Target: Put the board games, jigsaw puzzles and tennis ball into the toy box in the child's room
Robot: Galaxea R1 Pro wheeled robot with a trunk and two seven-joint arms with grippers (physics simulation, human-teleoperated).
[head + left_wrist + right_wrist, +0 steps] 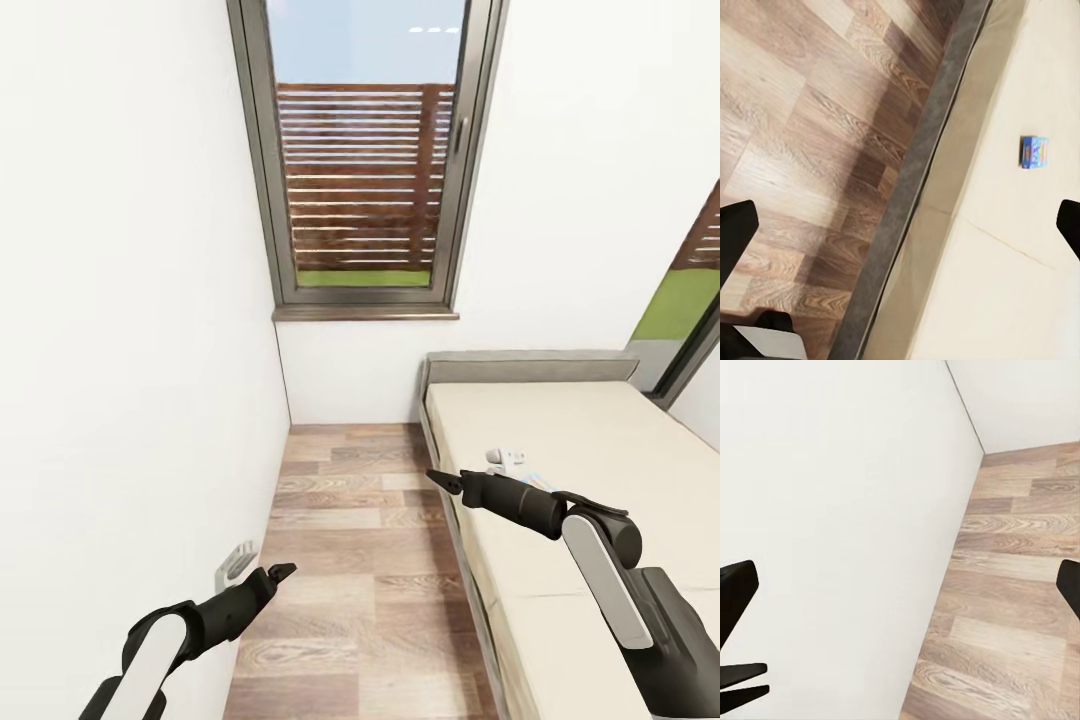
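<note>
White wall (130, 300) runs along nine o'clock. The left gripper (283, 571) hangs over plank floor (360, 560), jaws released and empty. Window (365, 160) stands at twelve. Right gripper (440, 480), jaws also released, overhangs the bed (600, 440) edge; a blue board game (1035, 151) lies on the mattress.

Matt wood-plank floor (370, 560), smooth cream cloth bed (570, 440), printed board game (1035, 151)

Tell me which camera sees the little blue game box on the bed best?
The left wrist view: the small blue printed game box lies uncovered on the cream mattress. In the head view the right arm crosses that part of the bed. The right wrist view faces wall and floor.
</note>
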